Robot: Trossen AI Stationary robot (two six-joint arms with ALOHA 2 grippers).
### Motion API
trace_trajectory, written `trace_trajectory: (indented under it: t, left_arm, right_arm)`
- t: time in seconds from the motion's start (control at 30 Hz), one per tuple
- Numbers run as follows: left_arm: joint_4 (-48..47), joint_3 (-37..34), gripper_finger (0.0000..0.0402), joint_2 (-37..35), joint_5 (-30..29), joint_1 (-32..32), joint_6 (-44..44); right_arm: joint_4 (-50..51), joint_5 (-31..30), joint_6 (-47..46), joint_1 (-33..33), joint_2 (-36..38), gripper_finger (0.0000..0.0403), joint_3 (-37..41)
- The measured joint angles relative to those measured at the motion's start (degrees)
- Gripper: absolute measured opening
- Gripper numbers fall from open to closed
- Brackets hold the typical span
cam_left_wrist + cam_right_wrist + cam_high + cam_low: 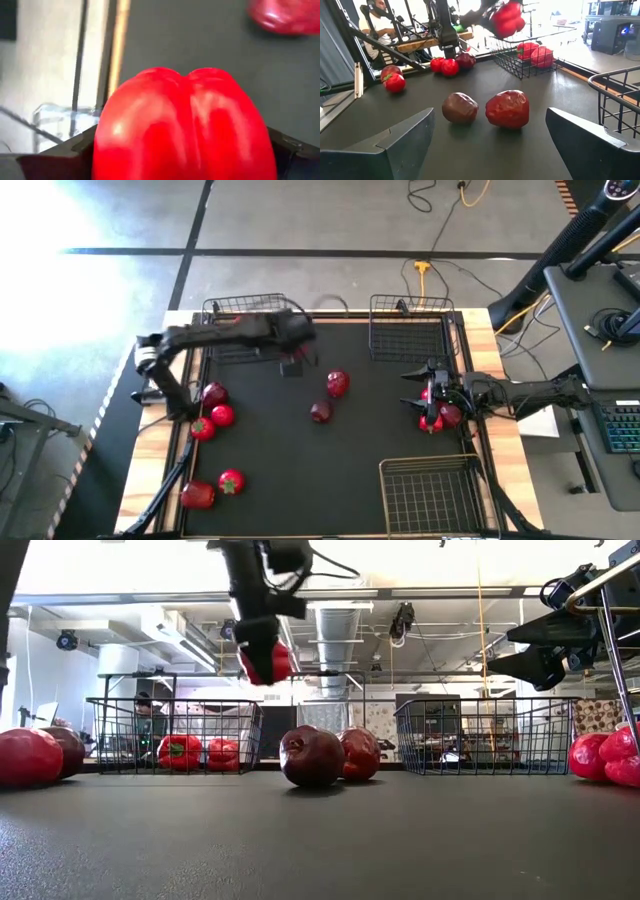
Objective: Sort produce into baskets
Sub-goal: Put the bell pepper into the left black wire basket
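My left gripper [293,362] is shut on a glossy red pepper [266,661], held in the air just in front of the far-left basket [243,322]. That basket holds two red peppers [181,751] [222,752]. My right gripper [420,393] is open and empty at the table's right side, beside a cluster of red pieces [438,416]. A red piece [338,384] and a dark maroon fruit [321,412] rest on the mat mid-table, and they also show ahead of the right gripper [490,145]. My left gripper pinches the red pepper's two opposite sides [107,135] between its two fingers [75,146]. The fingers come from above, pointing down. The pepper [185,125] sits between the finger ends, lifted well clear of the table.
Several red and maroon pieces lie at the table's left side [214,393] [222,415] [203,429] and near left corner [231,481] [197,495]. A second basket [408,330] stands far right and a third [432,495] near right. A person [376,20] sits beyond the table.
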State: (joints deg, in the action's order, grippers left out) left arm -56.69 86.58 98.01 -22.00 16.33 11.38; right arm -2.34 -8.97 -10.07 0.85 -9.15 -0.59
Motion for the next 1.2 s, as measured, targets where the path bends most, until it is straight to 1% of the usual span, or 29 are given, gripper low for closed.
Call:
trace_trajectory:
  t: [0.1, 0.23, 0.37, 0.43, 0.5, 0.57, 0.67, 0.73, 0.93, 1.03, 1.2]
  left_arm:
    - [0.0, 0.0, 0.0315, -3.3, -0.1, 5.4, -3.8]
    - [-0.4, -0.7, 0.0315, -5.3, -3.0, 13.5, -8.1]
    - [0.3, -3.6, 0.0316, -5.5, -3.2, 21.7, -15.0]
    - [0.2, -5.8, 0.0316, -4.7, -3.2, 24.5, -18.4]
    - [1.0, -8.4, 0.0316, -4.1, -3.1, 26.4, -19.7]
    - [3.0, -11.2, 0.0317, -3.7, -2.3, 26.9, -20.0]
    - [7.5, -15.2, 0.0322, -3.7, 1.3, 26.8, -19.6]
    - [9.6, -17.4, 0.0325, -3.7, 2.5, 26.7, -19.5]
    - [10.9, -22.9, 0.0326, -3.7, 4.1, 26.4, -21.7]
    - [13.3, -25.3, 0.0327, -3.9, 3.6, 25.3, -23.1]
    - [15.1, -26.3, 0.0338, -4.0, 3.4, 24.6, -24.2]
  right_arm:
    - [0.0, 0.0, 0.0, 0.0, 0.0, 0.0373, 0.0]
    - [0.0, 0.0, 0.0, 0.0, 0.0, 0.0373, 0.0]
    - [0.0, 0.0, 0.0, 0.0, 0.0, 0.0373, 0.0]
    - [0.0, 0.0, 0.0, 0.0, 0.0, 0.0373, 0.0]
    - [0.0, 0.0, 0.0, 0.0, 0.0, 0.0373, 0.0]
    - [0.0, 0.0, 0.0, 0.0, 0.0, 0.0373, 0.0]
    - [0.0, 0.0, 0.0, 0.0, 0.0, 0.0373, 0.0]
    - [0.0, 0.0, 0.0, 0.0, 0.0, 0.0373, 0.0]
    - [0.0, 0.0, 0.0, 0.0, 0.0, 0.0373, 0.0]
    - [0.0, 0.0, 0.0, 0.0, 0.0, 0.0373, 0.0]
    - [0.0, 0.0, 0.0, 0.0, 0.0, 0.0373, 0.0]
